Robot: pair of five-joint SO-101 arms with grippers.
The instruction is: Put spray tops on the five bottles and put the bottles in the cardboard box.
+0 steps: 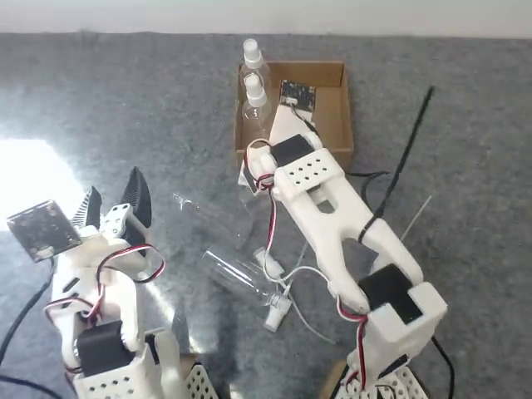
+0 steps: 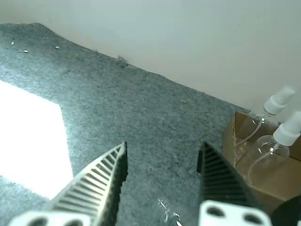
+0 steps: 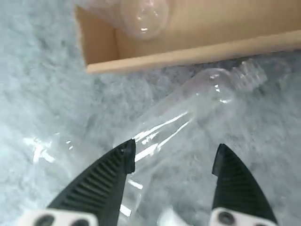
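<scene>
The uncapped bottle lay on its side just outside the cardboard box, with its threaded neck bare. Your right gripper hung over it, released and holding nothing. 2 capped bottles stood in the box by one wall. Another bare bottle and the loose spray tops lay farther from the box. Your left gripper was well apart from the box, also released. I judge you were at bottle 3. Next you needed to close around its body, then bring a top to it.
</scene>
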